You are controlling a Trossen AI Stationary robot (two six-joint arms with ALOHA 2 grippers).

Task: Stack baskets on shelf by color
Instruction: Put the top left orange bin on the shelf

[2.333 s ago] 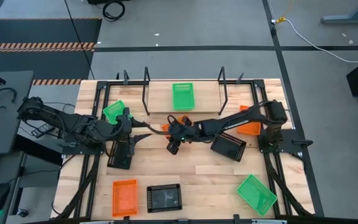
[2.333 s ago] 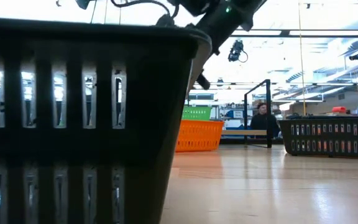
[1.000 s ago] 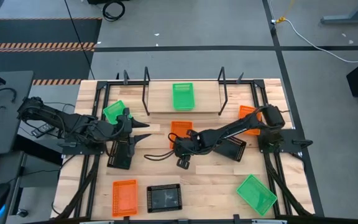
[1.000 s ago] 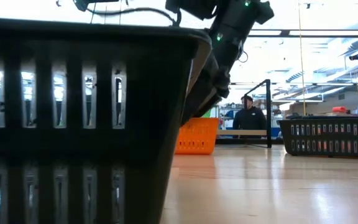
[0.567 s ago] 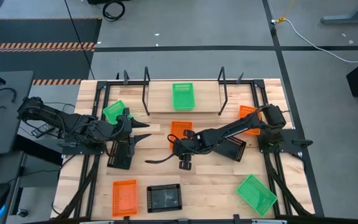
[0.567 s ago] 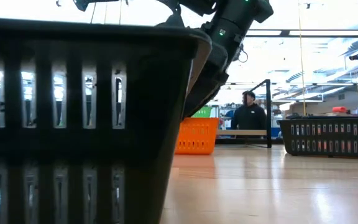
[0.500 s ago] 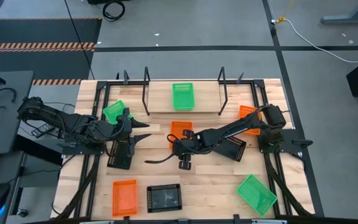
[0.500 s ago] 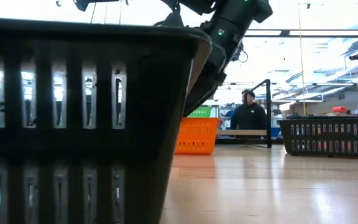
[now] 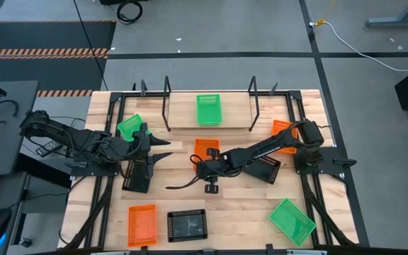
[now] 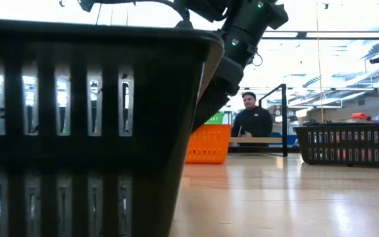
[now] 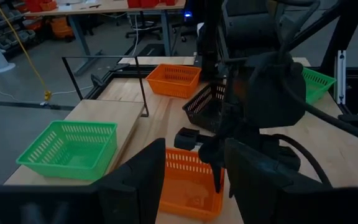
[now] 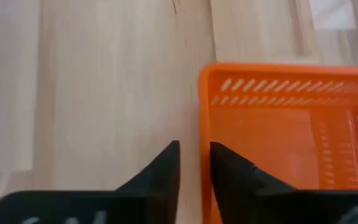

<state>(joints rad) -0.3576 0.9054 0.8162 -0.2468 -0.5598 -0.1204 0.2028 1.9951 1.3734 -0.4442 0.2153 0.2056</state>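
An orange basket [image 9: 205,149] sits flat on the tabletop just in front of the shelf [image 9: 183,119]; it also shows in the left wrist view [image 11: 188,183]. One green basket [image 9: 208,110] stands on the shelf board. My right gripper [image 9: 202,164] reaches in from the right to the orange basket's near wall. Its fingers point down, a narrow gap apart, on either side of that wall [image 12: 204,118]. My left gripper [image 9: 160,149] waits open and empty left of centre, its fingers [image 11: 145,171] pointing at the orange basket. My right gripper has one finger [image 12: 225,163] inside the orange basket and one outside, from above, pointing down. The basket's rim [image 12: 204,134] lies next to the inner finger. A strip of wood shows between the rim and the outer finger. I cannot tell whether either finger touches.
A black basket [image 9: 262,168] lies under my right arm, with an orange one [image 9: 283,134] behind it. A green basket [image 9: 129,127] and a black one [image 9: 137,175] lie by my left arm. Orange [image 9: 142,225], black [image 9: 187,225] and green [image 9: 292,219] baskets line the near edge.
My right gripper, which was over the orange basket two seconds ago, has drawn back toward the table's near edge. The basket now lies flat on the table in plain view. In the last second the gripper has stayed at the basket's near wall; its loose cable has shifted.
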